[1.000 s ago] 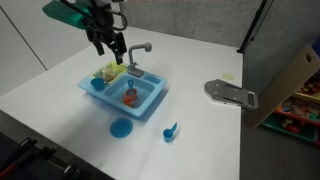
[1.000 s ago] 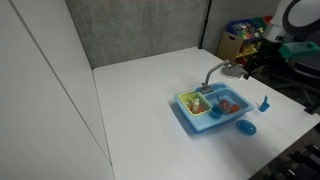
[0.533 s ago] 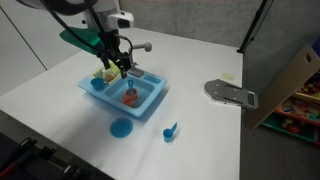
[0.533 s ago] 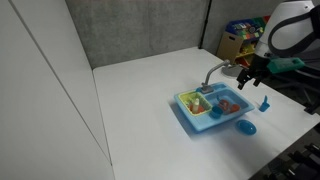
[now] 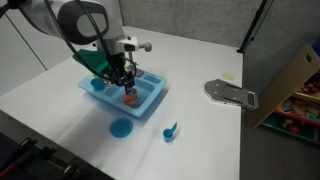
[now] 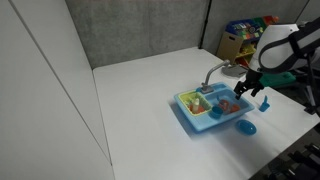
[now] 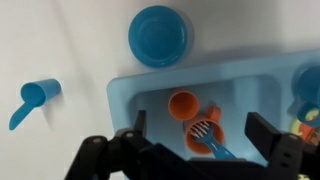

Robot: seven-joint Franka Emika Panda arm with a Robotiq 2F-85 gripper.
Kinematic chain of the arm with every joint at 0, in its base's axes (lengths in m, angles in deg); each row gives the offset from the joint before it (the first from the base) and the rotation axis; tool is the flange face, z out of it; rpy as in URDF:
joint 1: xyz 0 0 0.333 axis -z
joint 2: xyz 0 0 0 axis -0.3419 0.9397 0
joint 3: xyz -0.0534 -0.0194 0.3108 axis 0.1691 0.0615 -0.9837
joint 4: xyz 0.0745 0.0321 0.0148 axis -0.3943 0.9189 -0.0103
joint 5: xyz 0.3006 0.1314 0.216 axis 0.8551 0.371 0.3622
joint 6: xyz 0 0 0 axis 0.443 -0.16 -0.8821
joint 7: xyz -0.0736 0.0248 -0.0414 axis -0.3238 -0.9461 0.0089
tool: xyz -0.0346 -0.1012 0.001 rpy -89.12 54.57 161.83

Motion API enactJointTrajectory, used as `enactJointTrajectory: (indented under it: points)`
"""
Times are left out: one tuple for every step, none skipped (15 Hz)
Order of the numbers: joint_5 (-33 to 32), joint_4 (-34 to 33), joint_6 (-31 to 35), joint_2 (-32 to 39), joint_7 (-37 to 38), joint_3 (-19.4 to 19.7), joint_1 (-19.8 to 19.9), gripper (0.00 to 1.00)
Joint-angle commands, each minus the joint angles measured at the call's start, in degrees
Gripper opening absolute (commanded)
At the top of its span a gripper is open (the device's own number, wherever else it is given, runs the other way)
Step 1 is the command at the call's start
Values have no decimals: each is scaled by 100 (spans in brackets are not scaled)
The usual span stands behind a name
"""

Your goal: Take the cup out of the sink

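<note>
The light-blue toy sink (image 5: 143, 110) stands mid-table in both exterior views (image 6: 194, 121). The tiny orange-red cup (image 7: 182, 104) lies in its larger compartment, mouth toward the wrist camera, and shows as a red spot in an exterior view (image 5: 131, 99). Beside it lies a second orange piece with a blue utensil (image 7: 203, 137) on it. My gripper (image 7: 200, 130) is open, its fingers straddling that compartment well above the orange pieces. It hangs over the sink in both exterior views (image 5: 126, 86) (image 6: 240, 97). The sink's floor (image 7: 150, 112) shows in the wrist view.
A flat round blue plate (image 5: 121, 127) (image 7: 158, 35) and a small blue scoop (image 5: 170, 131) (image 7: 31, 99) lie on the table in front of the sink. The grey faucet (image 5: 141, 47) rises behind it. A grey metal plate (image 5: 232, 93) lies apart.
My gripper has come down from beside the faucet and now hangs well above the sink's larger compartment. The cup and the other pieces have not moved.
</note>
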Motion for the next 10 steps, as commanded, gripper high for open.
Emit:
enactJointTrajectory:
  points:
    - [-25, -285, 62, 463, 281, 124, -82, 100]
    - [-34, -351, 64, 577, 327, 147, -100, 100]
    - [-27, -439, 32, 686, 376, 160, -113, 100]
    - [-18, -514, 11, 772, 405, 164, -123, 100]
    - [-17, -592, 1, 859, 435, 170, -143, 100]
    - [-13, -678, -17, 939, 461, 172, -160, 100]
    - [-2, -762, -31, 1017, 472, 169, -174, 100]
    - [-2, -843, -40, 1090, 486, 171, -194, 100]
    - [8, -916, -52, 1157, 494, 164, -205, 100]
    - [9, -986, -64, 1222, 517, 166, -222, 100]
